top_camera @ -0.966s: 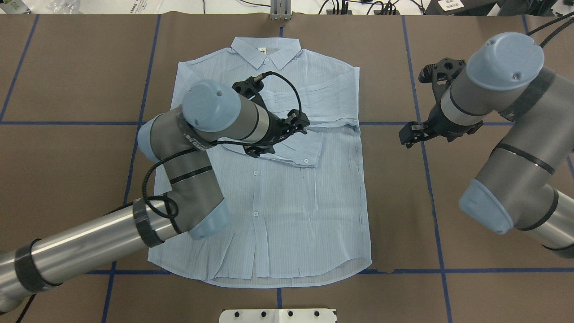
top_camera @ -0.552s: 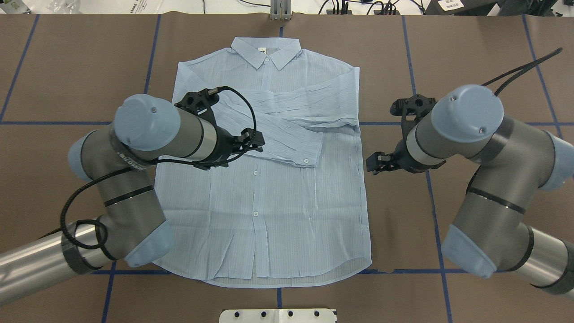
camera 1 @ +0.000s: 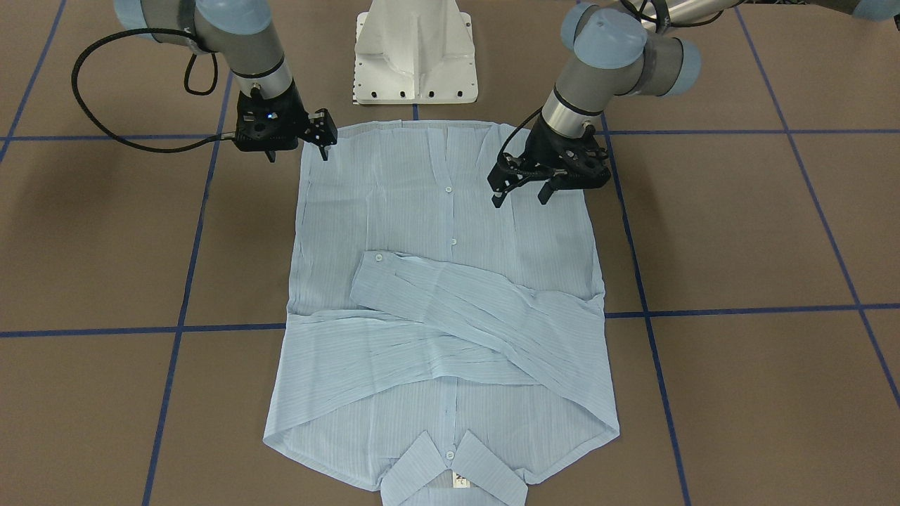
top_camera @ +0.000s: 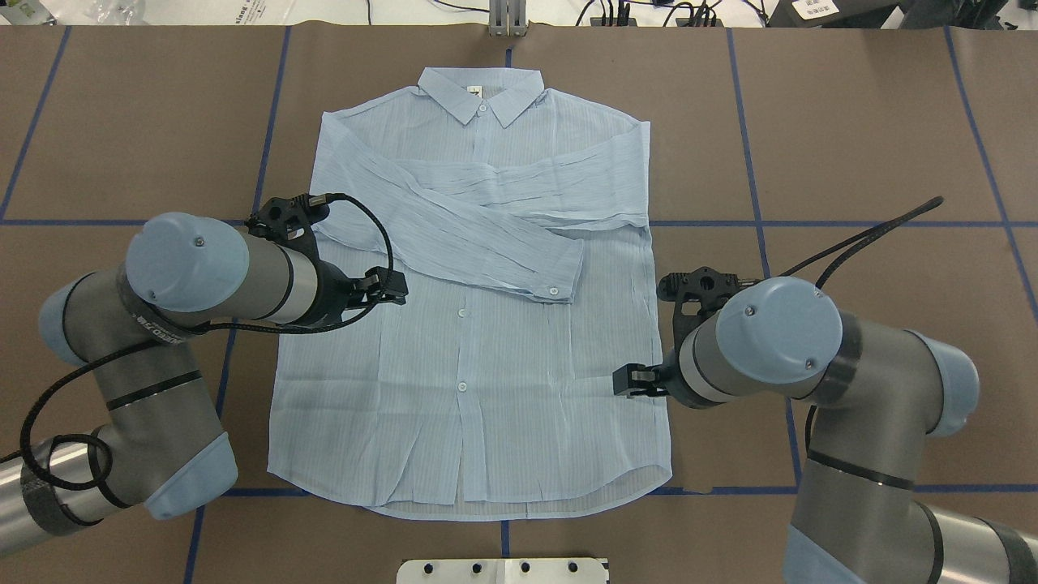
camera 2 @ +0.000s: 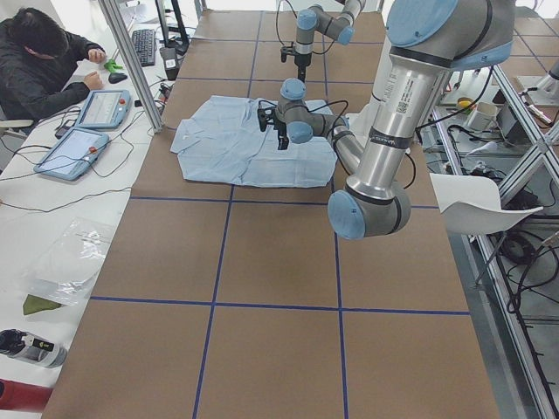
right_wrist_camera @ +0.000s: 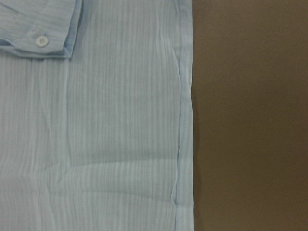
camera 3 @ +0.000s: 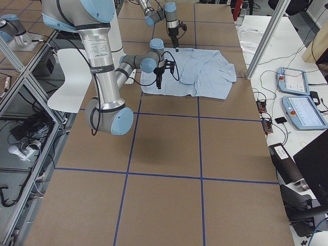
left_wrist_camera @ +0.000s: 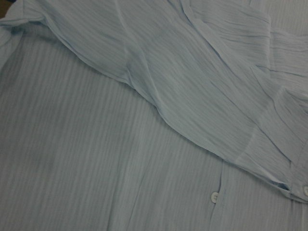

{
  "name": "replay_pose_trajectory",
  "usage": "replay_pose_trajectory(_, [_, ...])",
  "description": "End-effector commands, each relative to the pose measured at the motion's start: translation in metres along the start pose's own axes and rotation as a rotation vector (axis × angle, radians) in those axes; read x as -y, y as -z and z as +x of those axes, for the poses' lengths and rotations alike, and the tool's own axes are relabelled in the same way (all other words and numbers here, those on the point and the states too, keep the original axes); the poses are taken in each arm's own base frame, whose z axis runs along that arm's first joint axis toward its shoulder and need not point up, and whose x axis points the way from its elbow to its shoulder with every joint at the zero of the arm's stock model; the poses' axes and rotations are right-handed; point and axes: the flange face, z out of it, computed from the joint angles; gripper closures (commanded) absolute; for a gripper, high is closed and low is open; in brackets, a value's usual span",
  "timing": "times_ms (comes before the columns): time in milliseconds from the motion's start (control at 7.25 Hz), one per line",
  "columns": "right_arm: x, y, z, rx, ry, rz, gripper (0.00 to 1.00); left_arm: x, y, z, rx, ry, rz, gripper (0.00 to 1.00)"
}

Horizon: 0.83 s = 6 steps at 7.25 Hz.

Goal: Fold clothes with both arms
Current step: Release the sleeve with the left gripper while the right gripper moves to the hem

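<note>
Sleeves already crossed, the shirt (top_camera: 486,389) lies flat under the left gripper (camera 1: 520,200) and just beside the right gripper (camera 1: 297,154), both spread apart and empty; next, I reckon, they must pinch the hem corners

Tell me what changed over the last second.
The left gripper pulled back off the folded sleeves toward the robot and the left edge of the shirt. The right gripper also came toward the robot, along the shirt's right edge. Both are open, holding nothing. The shirt lies unmoved, sleeves crossed on its chest.
</note>
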Motion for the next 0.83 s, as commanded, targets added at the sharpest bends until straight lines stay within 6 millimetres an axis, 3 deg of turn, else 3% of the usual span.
replay_pose_trajectory(0, [-0.038, -0.023, 0.0, -0.034, 0.033, -0.044, 0.0, 0.0, 0.0, -0.01, 0.017, -0.011, 0.009, 0.01])
replay_pose_trajectory(414, [-0.047, -0.051, 0.021, -0.099, 0.033, -0.073, 0.0, -0.001, 0.003, -0.007, 0.008, -0.013, 0.01, 0.01])
replay_pose_trajectory(690, [-0.058, -0.062, 0.015, -0.108, 0.047, -0.095, 0.05, -0.001, 0.005, -0.006, 0.01, -0.013, 0.01, 0.01])
